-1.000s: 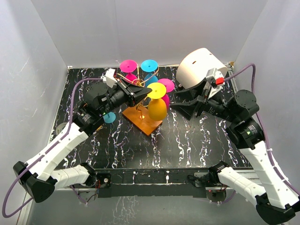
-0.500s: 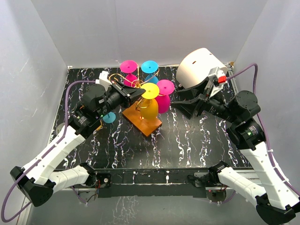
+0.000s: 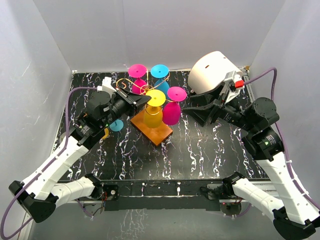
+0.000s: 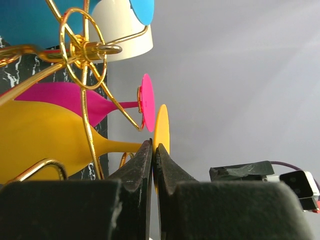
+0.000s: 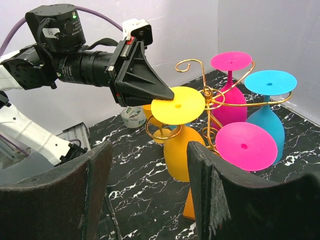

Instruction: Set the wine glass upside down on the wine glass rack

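Black marbled table (image 3: 200, 150) spread under both arms, and a big white dome (image 3: 212, 72) sits behind the right gripper (image 3: 189, 111), close by its wrist.

Now the rack (image 3: 159, 134): gold wire curls on an orange square base, straight ahead of the left gripper (image 3: 148, 99) and off the open side of the right one, between the two. Three glasses hang on it and the left gripper holds a fourth, all bowl-down, foot-up.

The one that matters is the yellow wine glass (image 3: 152, 117). Its bowl hangs just below and ahead of the left gripper's tips, above the orange base, and its flat foot (image 5: 177, 105) is level with those tips. A gold curl loops around under that foot; whether the foot rests on the curl, I cannot tell.

The left gripper is clenched, with the fingers (image 4: 142, 165) squeezed together on the near rim of the yellow foot, a sliver of yellow showing between them.

The right gripper is spread wide and holds nothing, its dark fingers framing the rack from a short way back.

A pink glass (image 3: 171, 112) hangs just beyond the yellow one, nearest the right gripper. Another pink glass (image 3: 137, 71) and a blue glass (image 3: 159, 71) hang on the far side of the rack.

A small round blue thing (image 3: 116, 125) lies on the table beneath the left arm, too small to name.
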Controlling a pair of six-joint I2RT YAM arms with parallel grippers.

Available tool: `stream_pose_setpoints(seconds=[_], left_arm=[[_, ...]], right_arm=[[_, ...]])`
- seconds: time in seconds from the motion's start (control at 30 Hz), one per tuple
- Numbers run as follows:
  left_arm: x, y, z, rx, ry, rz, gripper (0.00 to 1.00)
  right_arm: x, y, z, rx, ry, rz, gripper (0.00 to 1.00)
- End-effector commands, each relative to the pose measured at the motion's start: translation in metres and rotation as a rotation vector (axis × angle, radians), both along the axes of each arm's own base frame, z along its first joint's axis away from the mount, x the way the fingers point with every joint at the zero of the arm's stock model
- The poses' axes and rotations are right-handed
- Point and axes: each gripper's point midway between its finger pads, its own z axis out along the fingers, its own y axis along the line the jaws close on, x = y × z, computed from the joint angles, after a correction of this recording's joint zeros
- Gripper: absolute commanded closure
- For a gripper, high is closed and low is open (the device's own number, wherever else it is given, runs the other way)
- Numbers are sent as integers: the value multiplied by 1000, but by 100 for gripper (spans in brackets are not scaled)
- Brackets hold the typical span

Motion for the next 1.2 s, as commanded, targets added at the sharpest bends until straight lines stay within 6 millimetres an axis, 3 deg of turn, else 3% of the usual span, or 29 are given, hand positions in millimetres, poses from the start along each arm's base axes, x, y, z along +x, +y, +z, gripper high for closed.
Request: stream_pose_setpoints(seconds=[0.0, 0.5, 0.67, 0.9, 1.17], left_arm=[[-9, 18, 20, 43, -74, 31, 100], [-28, 29, 23, 87, -117, 1, 100], [-37, 18, 26, 30, -115, -71, 100], [-43, 18, 30, 19, -113, -87, 100], [-42, 9, 21, -2, -87, -123, 100]], right_arm=[[-6, -5, 29, 56, -85, -16, 41], [1, 0, 24, 62, -60, -11, 42], [2, 0, 23, 70, -54, -10, 43], [4, 1, 23, 83, -53, -11, 44], [8, 3, 21, 93, -43, -11, 44]])
